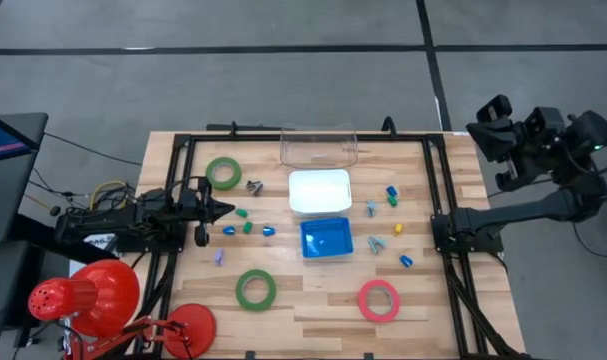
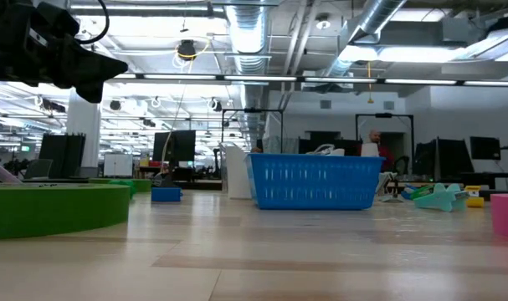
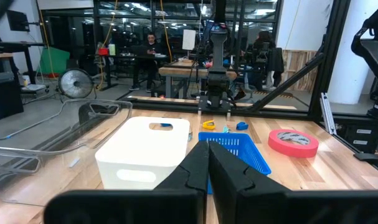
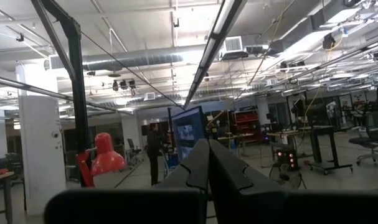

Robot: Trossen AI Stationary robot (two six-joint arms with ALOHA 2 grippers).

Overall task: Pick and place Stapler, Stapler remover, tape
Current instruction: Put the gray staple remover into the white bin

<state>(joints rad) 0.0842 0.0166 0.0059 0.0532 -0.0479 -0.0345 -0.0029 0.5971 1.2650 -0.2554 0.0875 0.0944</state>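
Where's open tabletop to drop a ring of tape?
Bare wood between the front green tape and pink-red tape, and right of the clear bin. Crowded around the white bin and blue basket.

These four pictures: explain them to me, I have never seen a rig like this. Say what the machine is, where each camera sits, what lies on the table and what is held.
It is a robot with two dark arms at a wooden table. One picture looks straight down, one looks level across the tabletop, and two come from cameras on the wrists. The left tool is shut over the table's left side; the right tool is shut, parked off the table. Neither holds anything. On the table lie two green tape rings, a pink-red one, a white bin, a blue basket, a clear container and small coloured pieces.
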